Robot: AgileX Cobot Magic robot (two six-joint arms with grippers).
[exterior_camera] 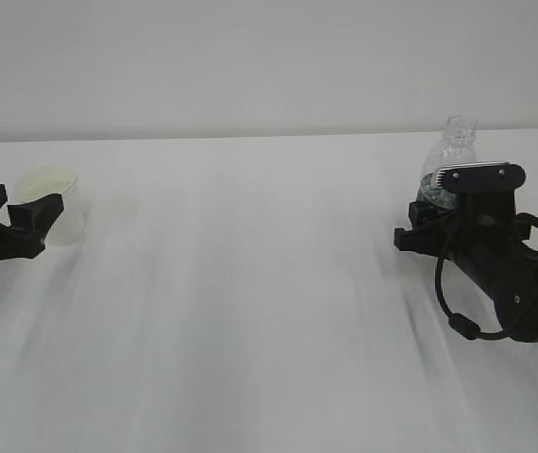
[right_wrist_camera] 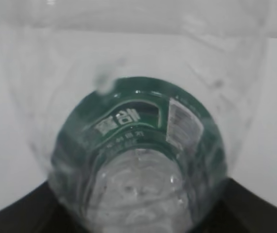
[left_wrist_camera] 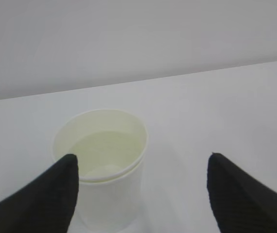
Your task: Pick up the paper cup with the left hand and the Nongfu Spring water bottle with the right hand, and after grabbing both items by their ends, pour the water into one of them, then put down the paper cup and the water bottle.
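Observation:
The white paper cup (exterior_camera: 54,203) stands upright on the table at the far left. My left gripper (exterior_camera: 16,206) is open wide just in front of it. In the left wrist view the cup (left_wrist_camera: 104,155) sits close to the left fingertip (left_wrist_camera: 63,179), apart from the right one, and the left gripper (left_wrist_camera: 142,156) holds nothing. I cannot tell whether the cup's cream inside holds water. The clear, green-labelled Nongfu Spring water bottle (exterior_camera: 450,160) stands upright with no cap at the right. My right gripper (exterior_camera: 428,225) is shut on its lower part. The bottle (right_wrist_camera: 138,160) fills the right wrist view between the dark fingers.
The white table (exterior_camera: 250,311) stretches between the two arms. Its far edge meets a pale wall (exterior_camera: 250,66) just behind the cup and the bottle. A black cable (exterior_camera: 458,316) loops below the right arm.

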